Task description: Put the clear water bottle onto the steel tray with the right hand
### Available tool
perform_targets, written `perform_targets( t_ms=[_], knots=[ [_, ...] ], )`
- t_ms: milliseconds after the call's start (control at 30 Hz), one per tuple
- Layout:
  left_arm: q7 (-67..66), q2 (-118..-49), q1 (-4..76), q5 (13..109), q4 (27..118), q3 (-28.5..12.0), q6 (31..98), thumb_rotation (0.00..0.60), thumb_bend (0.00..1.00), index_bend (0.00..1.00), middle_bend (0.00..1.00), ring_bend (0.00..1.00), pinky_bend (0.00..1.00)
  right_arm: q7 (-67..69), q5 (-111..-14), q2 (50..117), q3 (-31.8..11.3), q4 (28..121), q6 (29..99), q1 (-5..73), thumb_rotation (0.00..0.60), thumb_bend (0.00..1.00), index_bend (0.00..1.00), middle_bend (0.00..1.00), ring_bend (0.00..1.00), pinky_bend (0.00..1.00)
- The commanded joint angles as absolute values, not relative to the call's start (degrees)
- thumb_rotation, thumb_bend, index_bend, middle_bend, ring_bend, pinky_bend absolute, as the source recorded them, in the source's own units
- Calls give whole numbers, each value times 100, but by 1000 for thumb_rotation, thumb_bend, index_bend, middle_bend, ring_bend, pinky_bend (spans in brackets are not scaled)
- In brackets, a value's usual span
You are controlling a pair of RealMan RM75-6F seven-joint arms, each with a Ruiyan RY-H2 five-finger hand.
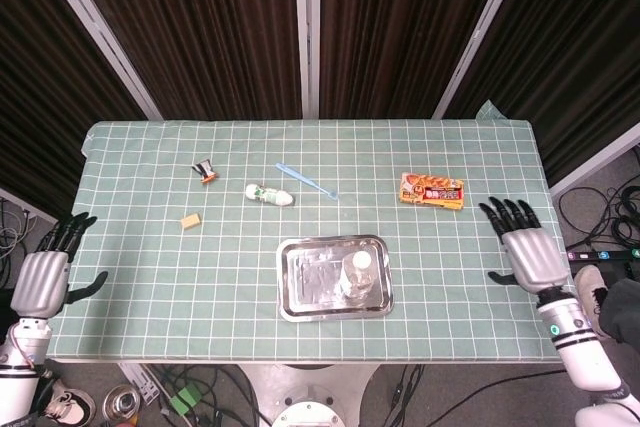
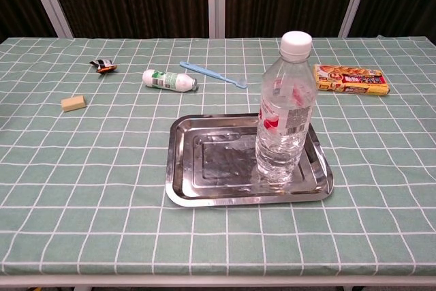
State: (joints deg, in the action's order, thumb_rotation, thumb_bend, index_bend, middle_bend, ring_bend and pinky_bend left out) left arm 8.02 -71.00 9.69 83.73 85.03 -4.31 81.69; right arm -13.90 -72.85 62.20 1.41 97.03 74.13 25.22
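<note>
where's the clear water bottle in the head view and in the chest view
Head view: the clear water bottle is seen from above, low centre, on the right part of the steel tray.
Chest view: the bottle stands upright right of centre, on the tray's right side.
Shared landmark: the blue toothbrush lying beyond the tray.
</note>
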Motion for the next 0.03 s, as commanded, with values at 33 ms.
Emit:
perform_targets(
  t_ms=[33],
  knots=[
    [819,-7113,978,8368,8487,-434,8156,600,276,163,180,87,188,-1363,-7292,6654,148,9204,8394,1755,600,0,0,28,0,0]
  ],
)
